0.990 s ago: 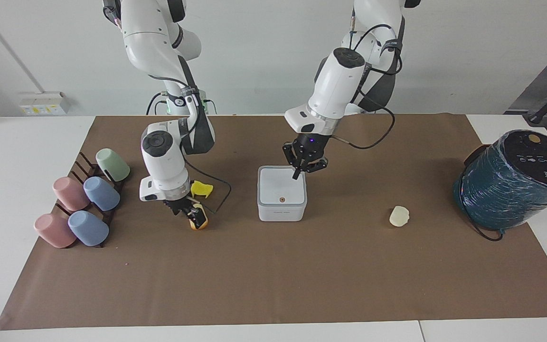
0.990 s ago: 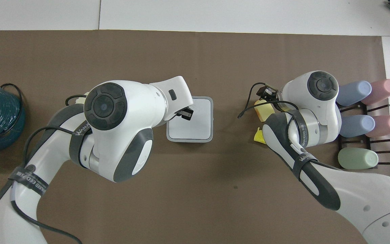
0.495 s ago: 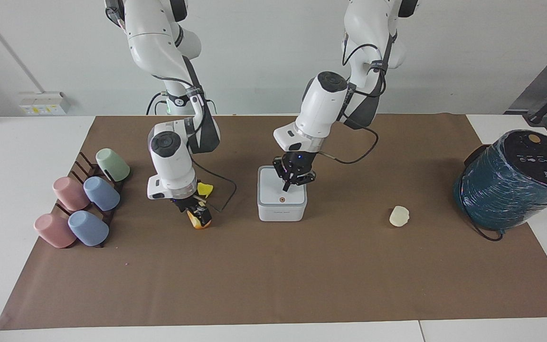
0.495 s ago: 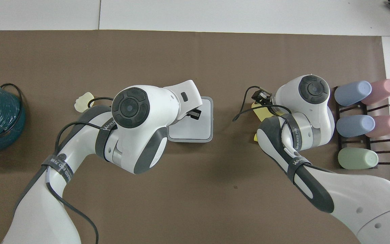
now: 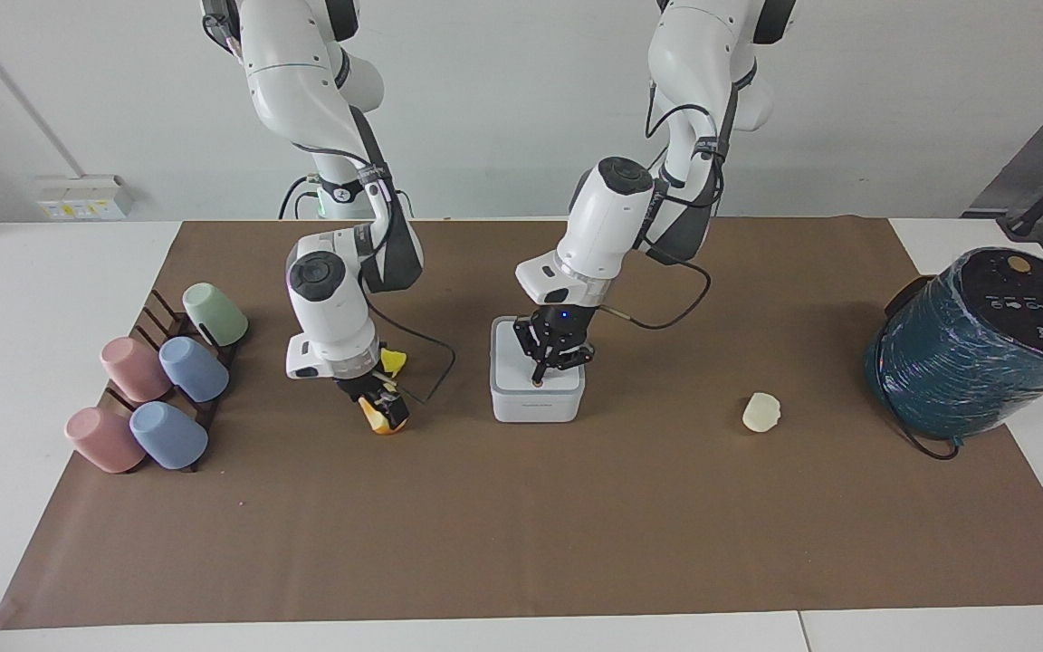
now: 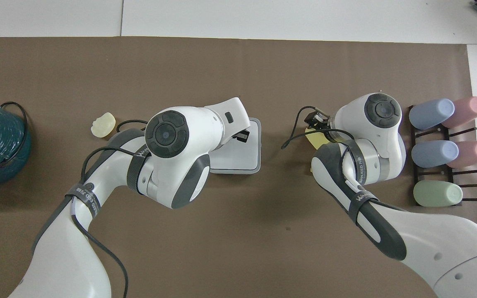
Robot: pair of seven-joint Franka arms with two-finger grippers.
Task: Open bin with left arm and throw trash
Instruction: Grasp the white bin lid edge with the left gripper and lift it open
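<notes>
1. Brown paper mat (image 5: 521, 543) is matte and flat and covers most of the white table (image 5: 33, 362).
2. Teal wrapped cylinder (image 5: 974, 344) has a glossy film and lies tilted at the left arm's end.
3. Bin (image 5: 537, 398) is a smooth white square box with rounded corners and a grey rim (image 6: 256, 149), mid-mat, lid down.
4. Left gripper (image 5: 541, 376) has its fingertips together, pressing on the lid at the orange dot. Only the facing view shows this; overhead, the wrist covers it.
5. Right gripper (image 5: 379, 405) is open around the yellow-orange sponge wedge (image 5: 383, 421), low over the mat beside the bin.
6. Pastel cups (image 5: 159, 380) are matte and lie on a dark wire rack (image 6: 445, 174).
7. Wavy yellow scrap (image 5: 394, 361) is just behind the right gripper and mostly hidden overhead.
8. Cream lump (image 6: 103, 124) is rounded and lies between the bin and the cylinder.
</notes>
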